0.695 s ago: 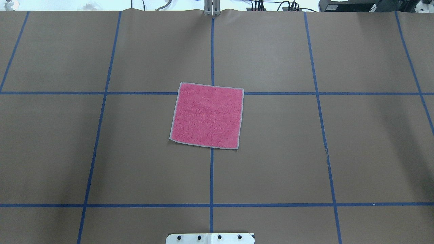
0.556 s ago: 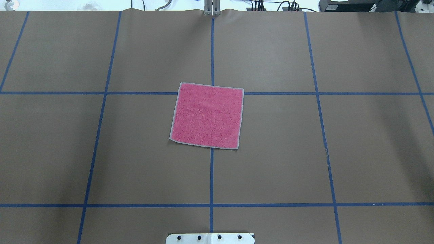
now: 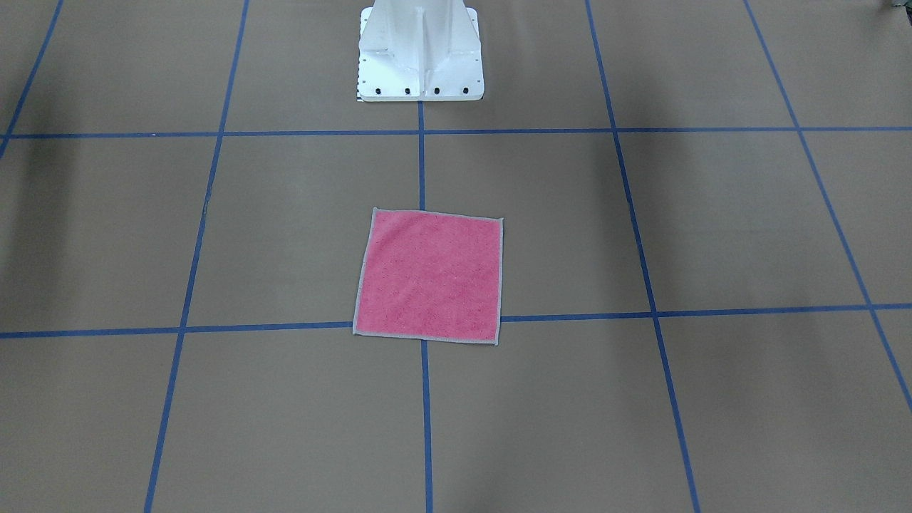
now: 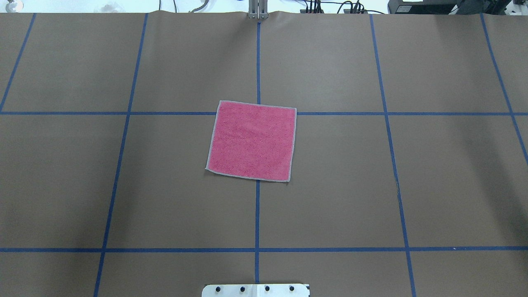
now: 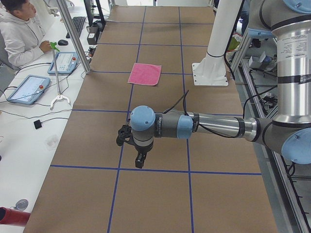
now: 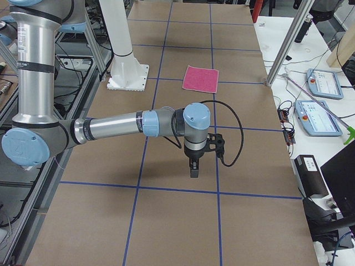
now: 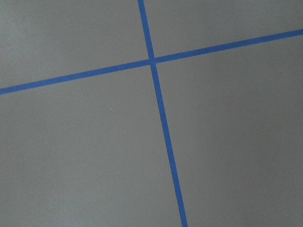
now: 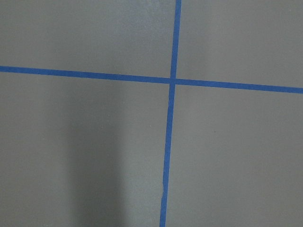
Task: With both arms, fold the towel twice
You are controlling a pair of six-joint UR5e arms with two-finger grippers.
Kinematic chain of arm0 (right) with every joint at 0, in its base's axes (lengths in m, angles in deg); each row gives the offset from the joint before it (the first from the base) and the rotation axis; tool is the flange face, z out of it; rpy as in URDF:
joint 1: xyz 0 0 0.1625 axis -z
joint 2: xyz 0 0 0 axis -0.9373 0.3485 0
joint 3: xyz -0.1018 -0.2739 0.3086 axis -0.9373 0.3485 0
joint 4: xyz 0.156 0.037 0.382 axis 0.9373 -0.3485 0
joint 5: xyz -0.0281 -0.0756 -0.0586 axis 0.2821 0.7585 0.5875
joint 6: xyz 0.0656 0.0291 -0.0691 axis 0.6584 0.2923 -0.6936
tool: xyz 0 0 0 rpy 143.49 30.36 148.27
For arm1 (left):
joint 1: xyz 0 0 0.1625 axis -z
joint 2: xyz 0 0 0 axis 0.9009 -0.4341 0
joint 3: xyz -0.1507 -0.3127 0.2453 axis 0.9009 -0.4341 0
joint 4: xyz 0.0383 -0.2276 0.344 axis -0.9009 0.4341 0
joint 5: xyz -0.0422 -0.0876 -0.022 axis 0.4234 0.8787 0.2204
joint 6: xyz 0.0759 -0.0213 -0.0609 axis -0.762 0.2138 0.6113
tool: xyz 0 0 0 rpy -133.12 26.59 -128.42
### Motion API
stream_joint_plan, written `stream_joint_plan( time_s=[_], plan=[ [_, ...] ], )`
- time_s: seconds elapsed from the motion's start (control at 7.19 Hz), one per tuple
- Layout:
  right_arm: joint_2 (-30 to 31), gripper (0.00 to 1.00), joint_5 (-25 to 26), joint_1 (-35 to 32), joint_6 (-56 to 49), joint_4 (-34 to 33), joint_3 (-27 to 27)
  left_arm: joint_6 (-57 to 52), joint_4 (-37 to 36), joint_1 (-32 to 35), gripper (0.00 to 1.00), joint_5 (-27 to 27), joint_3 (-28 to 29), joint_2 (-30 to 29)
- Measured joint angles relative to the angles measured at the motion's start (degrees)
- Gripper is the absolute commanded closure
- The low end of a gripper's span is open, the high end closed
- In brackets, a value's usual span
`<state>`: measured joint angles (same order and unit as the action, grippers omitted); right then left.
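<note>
The towel lies flat and unfolded, pink face up, at the table's middle; it also shows in the front-facing view and small in both side views. Neither arm appears in the overhead or front-facing views. My left gripper hangs over bare table far from the towel, towards the table's left end. My right gripper hangs likewise towards the right end. I cannot tell whether either is open or shut. Both wrist views show only brown table and blue tape.
The white pedestal base stands at the robot's side of the table. Blue tape lines grid the brown surface. An operator sits beside tablets on a side desk; a vertical post stands at the table's far edge.
</note>
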<state>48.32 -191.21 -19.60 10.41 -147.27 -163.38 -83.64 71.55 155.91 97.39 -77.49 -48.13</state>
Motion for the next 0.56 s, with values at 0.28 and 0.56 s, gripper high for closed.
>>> stream_joint_plan(
  time_s=[0.28,0.56],
  plan=[
    [-1.30,0.00,-0.12,1.96,5.81,0.02,-1.37,3.68,1.03,-0.44,0.00,1.79,-0.07,-2.40],
    [-2.60,0.00,-0.24,6.07,14.25,0.08,-4.00,5.28,2.78,-1.50,0.00,4.87,0.13,-3.36]
  ],
)
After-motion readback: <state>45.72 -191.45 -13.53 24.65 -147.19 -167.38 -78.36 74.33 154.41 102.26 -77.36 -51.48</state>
